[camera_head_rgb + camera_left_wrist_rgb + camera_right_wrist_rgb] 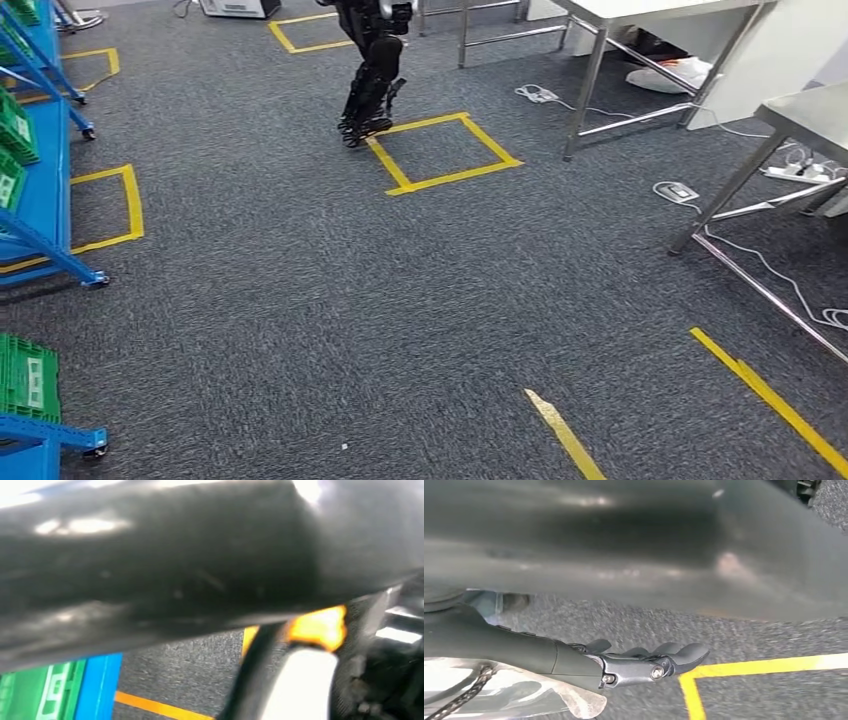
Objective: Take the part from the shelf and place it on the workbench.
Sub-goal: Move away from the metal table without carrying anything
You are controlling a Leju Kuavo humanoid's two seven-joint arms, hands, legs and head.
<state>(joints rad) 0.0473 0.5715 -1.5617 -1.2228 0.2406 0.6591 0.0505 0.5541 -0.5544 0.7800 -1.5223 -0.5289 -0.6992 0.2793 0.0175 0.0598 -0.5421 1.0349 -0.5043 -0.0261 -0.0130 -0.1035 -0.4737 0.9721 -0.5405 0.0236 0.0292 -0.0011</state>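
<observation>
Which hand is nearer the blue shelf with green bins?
Left, likely. The blue shelf stands on the robot's left, and the left wrist view has its green bin close by. The right hand hangs over carpet by yellow tape.
</observation>
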